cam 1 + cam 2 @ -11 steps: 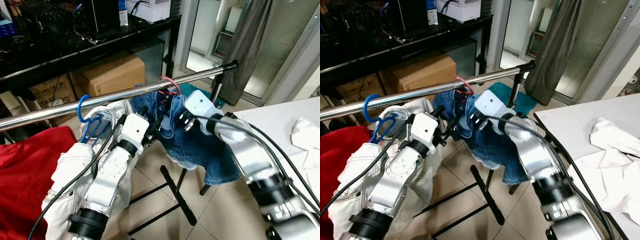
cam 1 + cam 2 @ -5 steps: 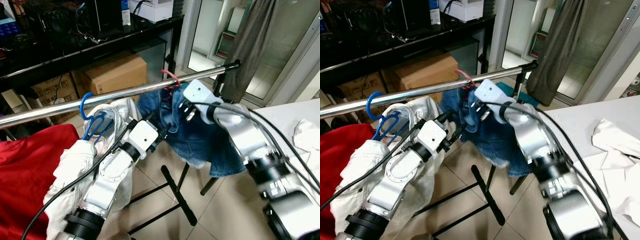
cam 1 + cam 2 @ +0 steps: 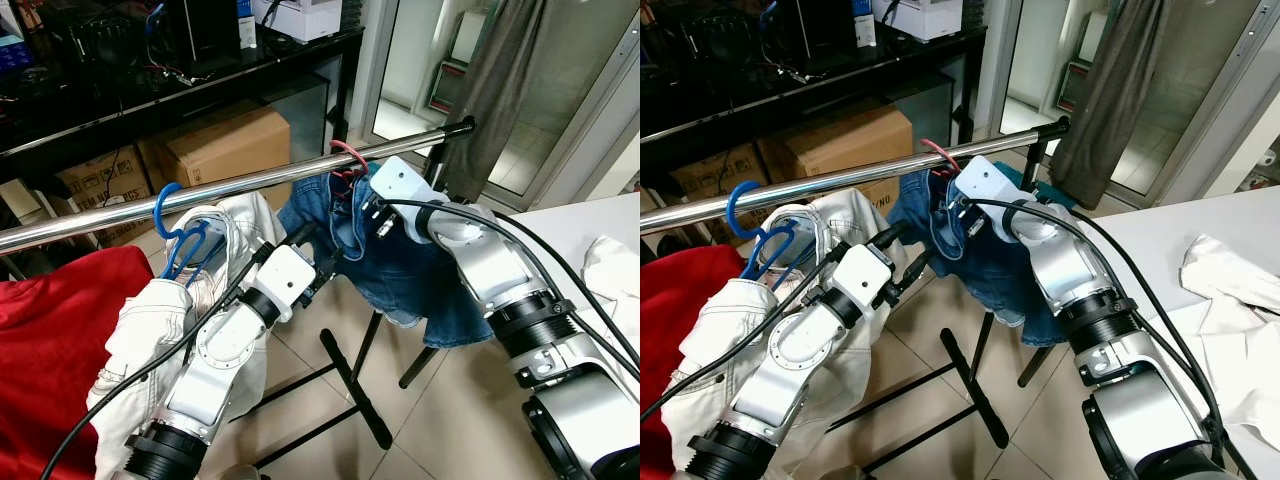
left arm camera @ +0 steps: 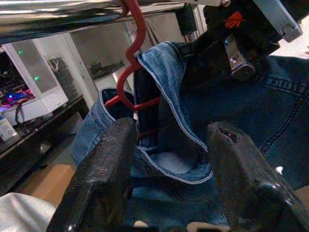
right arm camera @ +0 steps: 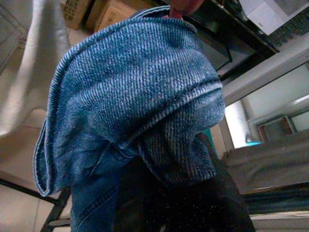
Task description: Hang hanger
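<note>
Left wrist view gives us the best look: the red hanger (image 4: 136, 58) already has its hook over the chrome rail (image 3: 230, 185), with the denim shorts (image 3: 400, 270) draped from it. So we'd call the hanging itself pretty much done.

Our right gripper (image 3: 362, 205) is up at the waistband just under the rail, and from its own wrist cam the denim is bunched right over the fingers, so it looks clamped on the shorts. Our left gripper (image 4: 171, 159) sits just below the waistband with its jaws spread wide and nothing in them.

What's left, as we see it: let go with the right and pull both arms back without dragging the hook off. The blue hanger (image 3: 178, 232) with the white garment (image 3: 150, 320) hangs further along the same rail.
</note>
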You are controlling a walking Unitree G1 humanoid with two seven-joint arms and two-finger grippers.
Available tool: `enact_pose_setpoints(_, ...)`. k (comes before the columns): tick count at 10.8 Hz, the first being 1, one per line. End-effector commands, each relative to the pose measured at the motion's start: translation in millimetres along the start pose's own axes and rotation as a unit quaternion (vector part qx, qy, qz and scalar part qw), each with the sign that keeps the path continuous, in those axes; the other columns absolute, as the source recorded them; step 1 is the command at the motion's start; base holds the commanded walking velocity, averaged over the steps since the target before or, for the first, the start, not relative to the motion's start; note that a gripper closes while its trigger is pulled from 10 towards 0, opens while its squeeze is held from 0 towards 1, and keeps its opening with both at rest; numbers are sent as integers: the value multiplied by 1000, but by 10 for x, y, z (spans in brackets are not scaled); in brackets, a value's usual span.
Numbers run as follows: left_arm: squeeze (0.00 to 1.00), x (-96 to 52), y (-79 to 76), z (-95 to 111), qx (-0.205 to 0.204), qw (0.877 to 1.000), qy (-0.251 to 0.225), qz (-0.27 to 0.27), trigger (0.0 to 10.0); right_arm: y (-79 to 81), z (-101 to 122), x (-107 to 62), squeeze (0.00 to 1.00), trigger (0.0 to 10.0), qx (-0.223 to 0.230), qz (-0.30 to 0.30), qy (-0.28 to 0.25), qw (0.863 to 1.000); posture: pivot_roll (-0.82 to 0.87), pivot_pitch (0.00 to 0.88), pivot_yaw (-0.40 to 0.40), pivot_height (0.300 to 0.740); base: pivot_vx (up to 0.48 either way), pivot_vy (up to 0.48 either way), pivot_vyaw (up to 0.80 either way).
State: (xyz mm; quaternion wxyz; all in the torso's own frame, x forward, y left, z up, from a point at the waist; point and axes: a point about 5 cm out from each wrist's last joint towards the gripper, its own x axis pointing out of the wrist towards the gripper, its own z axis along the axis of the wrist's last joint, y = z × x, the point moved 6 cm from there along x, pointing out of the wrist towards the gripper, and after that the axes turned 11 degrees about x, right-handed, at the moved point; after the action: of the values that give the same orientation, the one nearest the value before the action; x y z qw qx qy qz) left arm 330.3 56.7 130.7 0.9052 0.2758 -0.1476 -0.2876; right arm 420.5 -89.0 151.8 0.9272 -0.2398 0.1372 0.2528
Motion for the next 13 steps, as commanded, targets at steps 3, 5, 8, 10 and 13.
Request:
enact_pose_setpoints(3,0,5,-13,90,4,1000,-18,-4,10000,-83,101,-30,1000,10000,-4,-8,-19,1000,117,0,-62,723,0,0,0)
enact_pose_setpoints(5,0,4,-13,92,-1,1000,-18,-3,10000,-83,89,-84,0,10000,10,-3,-27,1000,116,0,-61,723,0,0,0)
enact_pose_setpoints(8,0,-25,192,-19,-109,991,6,79,10000,-115,-51,-320,0,10000,75,-20,-52,996,115,0,-59,723,0,0,0)
enact_pose_setpoints(10,0,-73,167,-142,-158,982,26,102,10000,-246,-224,-544,0,10000,140,-86,-91,982,98,0,-50,723,0,0,0)
enact_pose_setpoints(13,0,-35,133,-146,-173,979,28,99,10000,-318,-241,-723,0,10000,187,-151,-134,961,74,0,-33,723,0,0,0)
